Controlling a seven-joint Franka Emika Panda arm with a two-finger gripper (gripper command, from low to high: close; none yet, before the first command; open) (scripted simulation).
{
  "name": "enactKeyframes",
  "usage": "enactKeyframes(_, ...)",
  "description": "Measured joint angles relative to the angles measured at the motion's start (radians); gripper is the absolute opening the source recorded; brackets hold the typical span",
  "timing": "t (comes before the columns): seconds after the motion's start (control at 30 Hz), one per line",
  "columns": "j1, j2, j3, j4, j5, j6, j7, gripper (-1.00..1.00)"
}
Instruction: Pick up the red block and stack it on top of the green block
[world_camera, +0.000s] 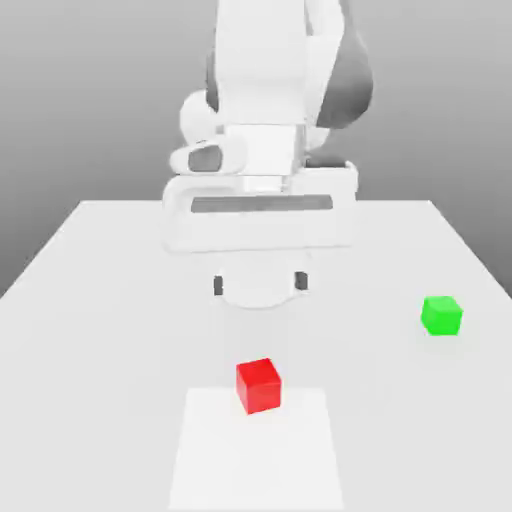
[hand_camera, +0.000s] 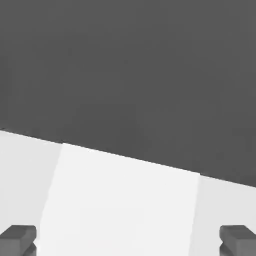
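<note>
The red block (world_camera: 259, 385) is a small matte cube resting on the white table, at the far edge of a brighter white patch (world_camera: 256, 455). The green block (world_camera: 441, 315) sits apart from it toward the exterior view's right, a little farther back. My gripper (world_camera: 259, 284) hangs behind and above the red block, its two dark fingertips (world_camera: 218, 286) spread wide with nothing between them. In the hand view my gripper (hand_camera: 128, 239) shows both grey fingertips (hand_camera: 18, 239) far apart over the table's bright patch.
The white table (world_camera: 100, 300) stretches wide around both blocks. The white arm (world_camera: 265, 120) rises behind the gripper at the table's back. In the hand view the table edge (hand_camera: 125, 156) runs across, with dark background beyond.
</note>
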Motion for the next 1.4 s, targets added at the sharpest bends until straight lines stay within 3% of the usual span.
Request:
enactKeyframes(0.1,0.011,0.200,-0.007,-0.062,0.023,0.153,-0.061,0.00)
enactKeyframes(0.27,-0.014,0.422,0.036,-0.053,0.088,0.338,-0.119,0.00)
enactKeyframes(0.3,-0.025,0.451,0.047,-0.050,0.092,0.363,-0.123,-1.00)
enactKeyframes(0.53,-0.028,0.455,0.050,-0.049,0.089,0.365,-0.121,-1.00)
enactKeyframes(0.8,-0.030,0.192,0.037,-0.086,0.035,0.139,-0.083,-1.00)
enactKeyframes(1.4,0.580,0.084,0.430,-0.019,0.218,-0.026,-0.236,-1.00)
